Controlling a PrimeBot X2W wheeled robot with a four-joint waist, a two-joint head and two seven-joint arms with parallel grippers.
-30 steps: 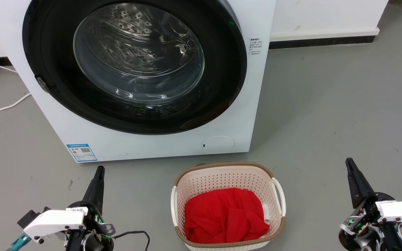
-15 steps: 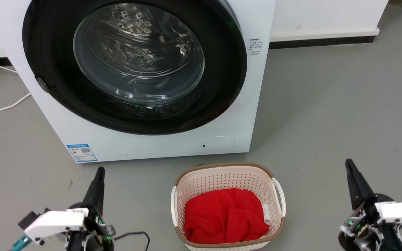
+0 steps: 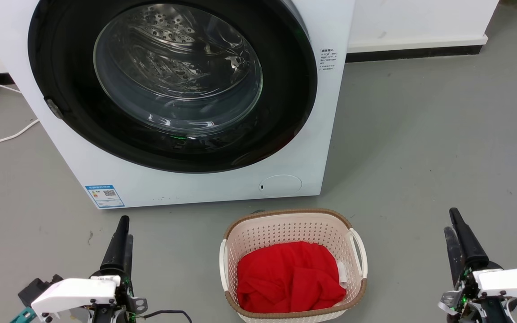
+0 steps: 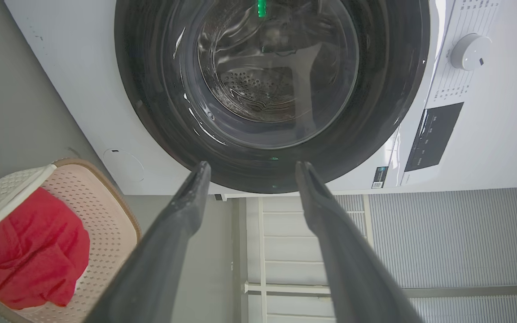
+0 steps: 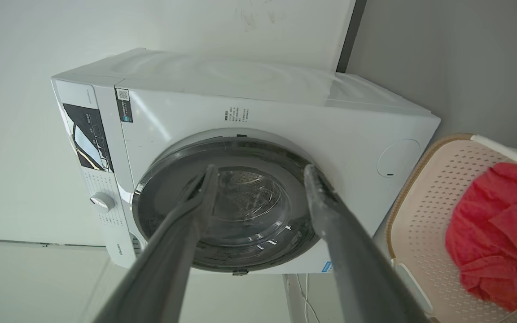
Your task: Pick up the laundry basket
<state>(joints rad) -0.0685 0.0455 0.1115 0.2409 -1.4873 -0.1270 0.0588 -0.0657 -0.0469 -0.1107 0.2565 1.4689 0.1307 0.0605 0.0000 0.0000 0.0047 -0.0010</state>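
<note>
Two open grippers, one target between. Far back, washing machine (image 3: 186,103), door shut. Just near of it, on the floor, laundry basket (image 3: 285,211), red cloth (image 3: 290,278) inside; long axis hard to judge. To its left, left gripper (image 3: 124,226); to its right, right gripper (image 3: 450,220). Both well apart from it, about equally, fingers spread, holding nothing. Loop handles (image 3: 358,253) facing left and right: inward reach likely next.

**Plenty of labels, nothing legible**

On the front of the washing machine (image 3: 312,134), a blue label (image 3: 104,196) with a QR code sits at 7 o'clock from the door (image 3: 173,85). Its print is too small to read. A white sticker (image 3: 328,59) at 3 o'clock carries several lines of tiny characters, also unreadable. The dark control panel (image 4: 433,137) shows faint markings I can't make out.
</note>
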